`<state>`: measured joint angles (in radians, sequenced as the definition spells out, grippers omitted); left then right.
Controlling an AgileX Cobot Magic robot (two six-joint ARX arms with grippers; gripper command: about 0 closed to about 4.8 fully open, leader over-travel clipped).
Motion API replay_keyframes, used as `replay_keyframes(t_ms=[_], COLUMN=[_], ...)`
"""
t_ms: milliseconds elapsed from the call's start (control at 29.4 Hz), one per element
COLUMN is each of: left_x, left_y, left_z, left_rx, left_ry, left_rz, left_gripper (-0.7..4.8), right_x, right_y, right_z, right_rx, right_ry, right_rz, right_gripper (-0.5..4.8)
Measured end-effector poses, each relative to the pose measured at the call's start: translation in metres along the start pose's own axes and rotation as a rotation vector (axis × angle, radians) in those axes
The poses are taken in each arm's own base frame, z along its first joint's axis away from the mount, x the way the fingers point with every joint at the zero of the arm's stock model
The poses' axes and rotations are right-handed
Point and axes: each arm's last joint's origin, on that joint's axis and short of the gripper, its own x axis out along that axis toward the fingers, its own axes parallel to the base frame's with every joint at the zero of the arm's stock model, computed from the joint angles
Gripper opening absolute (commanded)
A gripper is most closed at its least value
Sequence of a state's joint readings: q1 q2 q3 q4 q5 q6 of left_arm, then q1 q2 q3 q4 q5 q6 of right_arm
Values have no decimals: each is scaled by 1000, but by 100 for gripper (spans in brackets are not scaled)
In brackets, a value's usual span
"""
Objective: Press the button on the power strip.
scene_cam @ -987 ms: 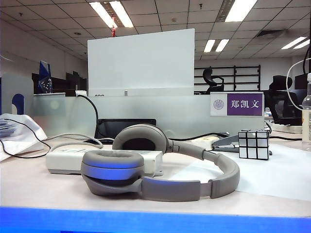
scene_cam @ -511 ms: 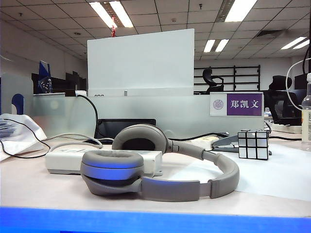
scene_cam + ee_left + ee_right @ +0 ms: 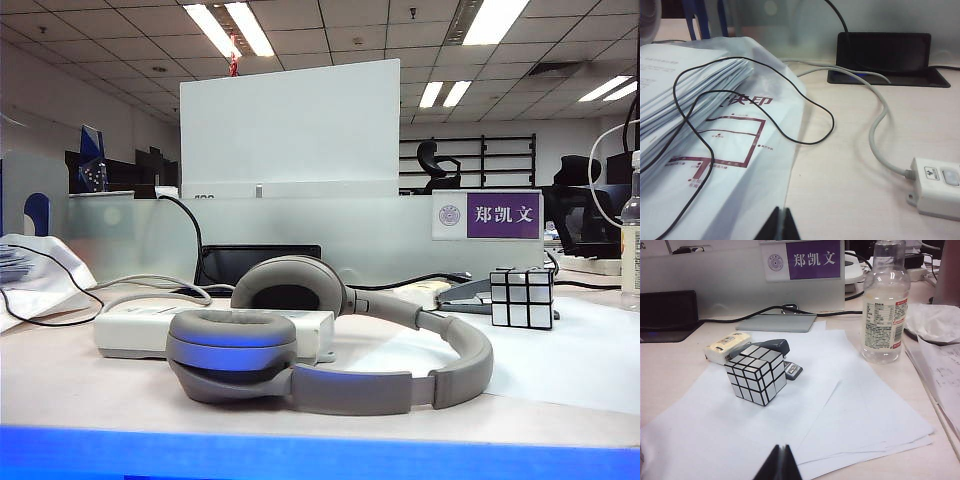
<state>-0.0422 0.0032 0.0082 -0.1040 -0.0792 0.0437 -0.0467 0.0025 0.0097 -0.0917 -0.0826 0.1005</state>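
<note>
Neither arm shows in my exterior view. My left gripper hangs low over the table's left edge, fingertips pressed together, empty; its camera alone shows the power strip's button. My right gripper, likewise pinched together and empty, hovers above paper sheets near a mirror cube.

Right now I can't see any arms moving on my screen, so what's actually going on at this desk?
Nothing is being handled yet. The power strip lies on the table behind the grey headphones, and its button is untouched. The left gripper hangs shut and empty over the desk beside a bagged stack of papers, short of the strip's cable end. The right gripper, also shut, hovers over white sheets near a mirror cube and a bottle.
</note>
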Motion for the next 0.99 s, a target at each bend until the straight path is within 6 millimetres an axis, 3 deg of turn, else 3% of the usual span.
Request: replay_keyframes(t_ms=[443, 987], left_x=[-1, -1], left_y=[1, 1], left_z=[10, 10], left_rx=[-45, -48], left_ry=[-108, -108], left_rz=[-4, -4], left_gripper=[-5, -5], right_x=[0, 0], right_y=[0, 0], right_z=[0, 0], right_rx=[0, 0], right_ry=[1, 1], right_rz=[0, 0], right_gripper=[0, 0])
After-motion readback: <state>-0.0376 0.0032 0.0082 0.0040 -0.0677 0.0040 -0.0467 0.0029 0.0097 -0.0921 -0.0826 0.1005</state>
